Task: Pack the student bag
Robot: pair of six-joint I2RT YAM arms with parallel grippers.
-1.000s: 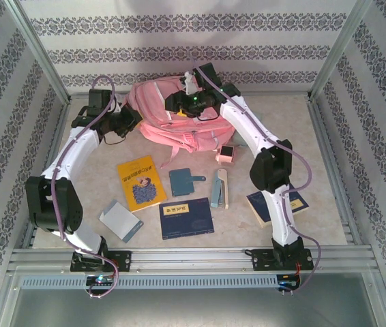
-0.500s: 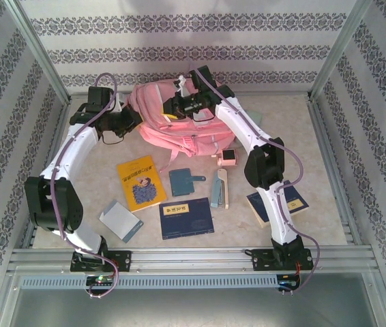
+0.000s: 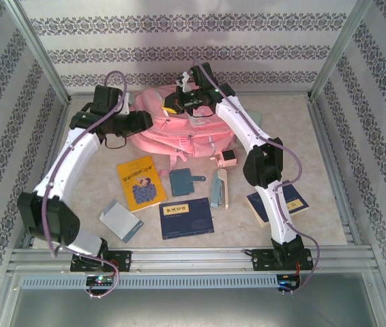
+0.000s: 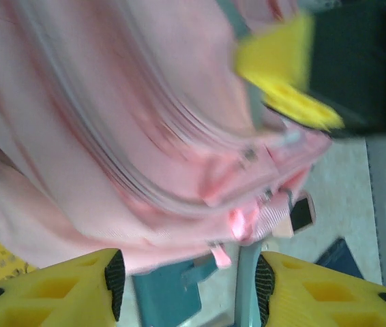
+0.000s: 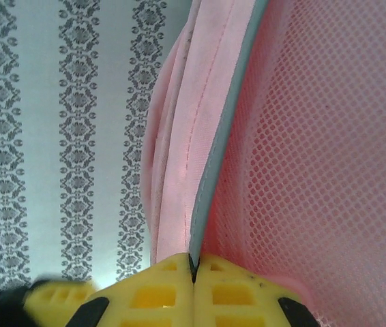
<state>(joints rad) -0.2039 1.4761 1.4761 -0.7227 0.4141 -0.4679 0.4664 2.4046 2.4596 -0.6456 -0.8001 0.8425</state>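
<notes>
I see the student bag (image 3: 172, 133) slumped at the far middle of the table (image 3: 322, 157). Its long axis runs roughly left to right; can't tell which end is the top. Right gripper (image 5: 194, 262) is pinched on its grey-trimmed edge. Left gripper (image 4: 189, 293) has its fingers apart, just beside the bag.

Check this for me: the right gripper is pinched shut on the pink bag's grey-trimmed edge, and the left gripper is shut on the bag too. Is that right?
Not quite: the left gripper is open, jaws apart and gripping nothing, as the left wrist view shows. The right gripper is pinched shut on the student bag's grey-trimmed edge.
</notes>
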